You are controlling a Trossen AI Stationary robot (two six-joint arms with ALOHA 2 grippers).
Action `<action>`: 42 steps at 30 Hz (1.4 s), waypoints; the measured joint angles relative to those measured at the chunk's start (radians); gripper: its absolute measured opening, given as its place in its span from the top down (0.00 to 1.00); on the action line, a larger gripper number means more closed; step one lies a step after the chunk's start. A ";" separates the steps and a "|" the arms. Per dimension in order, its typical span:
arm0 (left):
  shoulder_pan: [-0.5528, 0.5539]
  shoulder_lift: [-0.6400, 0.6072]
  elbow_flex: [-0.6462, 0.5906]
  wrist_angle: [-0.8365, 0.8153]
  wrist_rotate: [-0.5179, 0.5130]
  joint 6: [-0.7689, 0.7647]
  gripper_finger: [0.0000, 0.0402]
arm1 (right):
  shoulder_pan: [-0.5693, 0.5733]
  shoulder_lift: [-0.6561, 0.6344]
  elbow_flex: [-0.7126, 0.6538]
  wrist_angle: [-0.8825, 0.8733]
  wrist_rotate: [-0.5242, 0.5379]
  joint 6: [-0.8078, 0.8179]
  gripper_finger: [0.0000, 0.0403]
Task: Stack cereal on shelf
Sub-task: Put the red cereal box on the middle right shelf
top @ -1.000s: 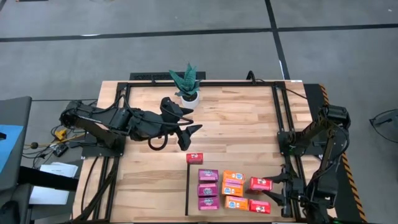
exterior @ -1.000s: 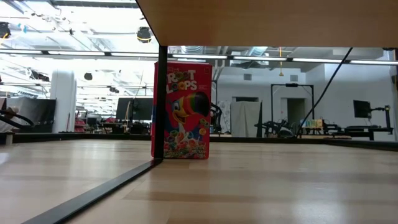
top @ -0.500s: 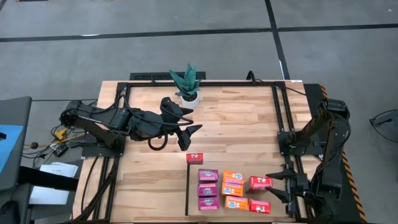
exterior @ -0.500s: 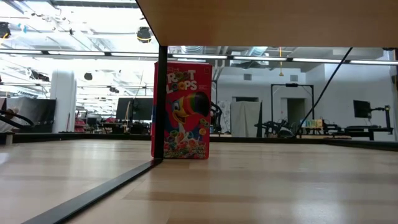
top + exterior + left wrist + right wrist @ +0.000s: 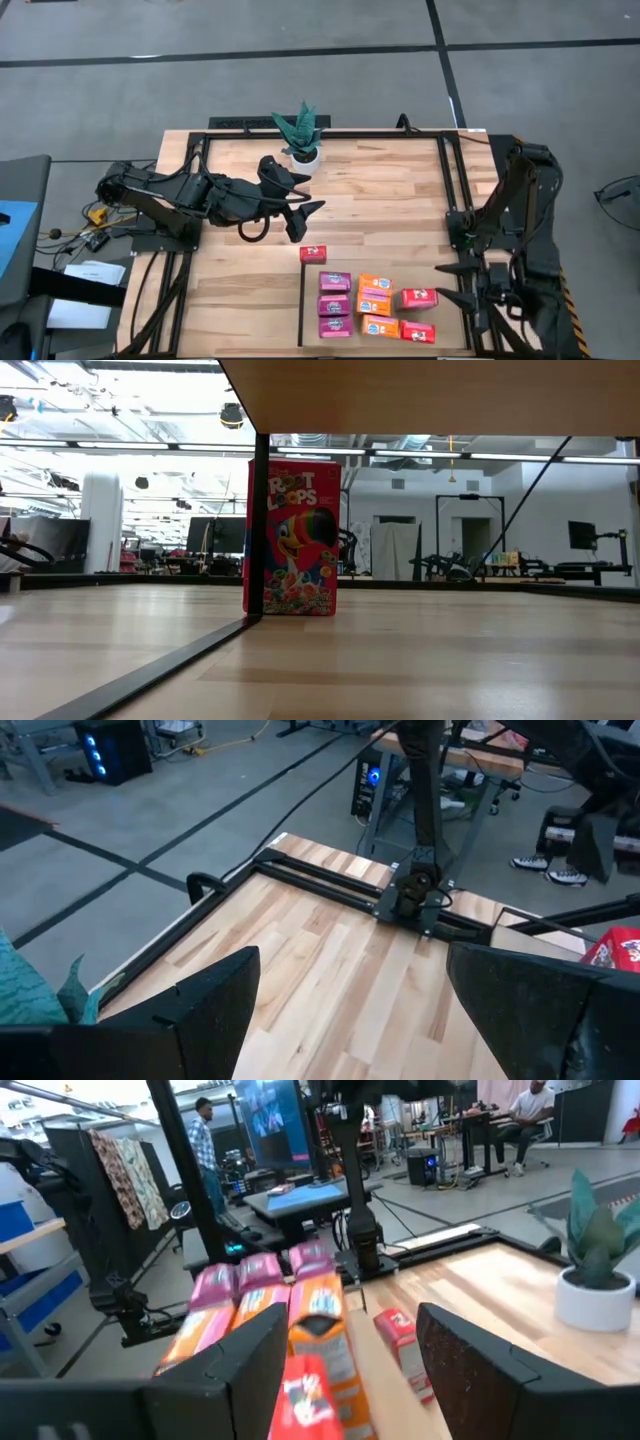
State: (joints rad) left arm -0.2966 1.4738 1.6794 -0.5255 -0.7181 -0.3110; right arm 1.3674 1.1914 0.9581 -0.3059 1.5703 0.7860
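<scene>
Surroundings. The table point(image 5: 400, 190), a slatted light-wood top in a black frame, stands on a grey floor point(image 5: 300, 60) crossed by dark lines. The low view shows a large hall with white walls, a white column point(image 5: 100, 520), ceiling strip lights point(image 5: 130, 448) and distant monitors point(image 5: 583, 535). Beyond the table edge, a person point(image 5: 205, 1140) stands beside a screen point(image 5: 268, 1110); another point(image 5: 525, 1105) sits at a desk.

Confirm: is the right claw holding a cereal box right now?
No. In the high view the right claw stands open and empty, off to the side of the red cereal box on the shelf.
</scene>
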 joint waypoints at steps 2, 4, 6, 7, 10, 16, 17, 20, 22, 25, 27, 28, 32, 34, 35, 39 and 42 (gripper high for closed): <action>0.000 0.000 0.000 0.000 0.000 0.004 0.22 | -0.010 -0.035 0.000 -0.003 -0.001 -0.035 0.42; 0.000 0.000 0.000 0.000 -0.001 0.003 0.22 | -0.029 -0.066 0.000 -0.040 -0.004 -0.032 0.47; 0.000 0.000 0.000 0.000 -0.002 -0.001 0.22 | -0.052 -0.084 0.000 -0.081 -0.042 -0.027 0.55; 0.000 0.000 0.000 0.000 -0.002 -0.008 0.22 | -0.061 -0.088 0.000 -0.102 -0.059 -0.025 0.60; 0.000 0.000 0.000 0.000 -0.002 -0.016 0.22 | -0.066 -0.091 0.000 -0.197 -0.092 0.055 0.76; 0.000 0.000 0.000 0.001 -0.004 -0.033 0.22 | -0.035 -0.053 0.000 -0.499 -0.157 0.454 0.97; 0.000 0.000 0.000 0.001 -0.006 -0.034 0.22 | -0.037 -0.042 0.000 -0.535 -0.181 0.523 0.96; 0.000 0.000 0.000 0.001 -0.017 -0.034 0.22 | -0.056 -0.004 0.000 -0.580 -0.241 0.654 0.92; 0.000 0.000 0.000 0.001 -0.025 -0.035 0.22 | -0.066 0.017 0.000 -0.579 -0.260 0.679 0.92; 0.000 0.000 0.000 0.001 -0.028 -0.040 0.22 | -0.075 0.040 0.000 -0.572 -0.297 0.701 0.94; 0.000 0.000 0.000 0.001 -0.030 -0.043 0.22 | -0.072 0.052 0.000 -0.570 -0.320 0.710 0.97; 0.000 0.000 0.000 0.001 -0.030 -0.045 0.22 | -0.070 0.057 0.000 -0.565 -0.322 0.710 0.98; 0.000 0.000 0.000 0.001 -0.031 -0.050 0.22 | -0.058 0.060 0.000 -0.557 -0.337 0.710 0.98; 0.001 0.000 0.000 0.001 -0.031 -0.051 0.22 | -0.062 0.060 0.000 -0.547 -0.368 0.710 0.95; 0.001 0.000 0.000 0.001 -0.031 -0.051 0.22 | -0.063 0.060 0.000 -0.544 -0.383 0.710 0.94; 0.001 0.000 0.000 0.001 -0.031 -0.052 0.22 | -0.075 0.060 0.000 -0.539 -0.425 0.706 0.92; 0.001 0.000 0.000 0.001 -0.031 -0.052 0.22 | -0.081 0.060 0.000 -0.506 -0.456 0.658 0.93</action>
State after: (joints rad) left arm -0.2958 1.4738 1.6794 -0.5243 -0.7490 -0.3634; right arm 1.2866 1.2510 0.9577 -0.8117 1.1141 1.4441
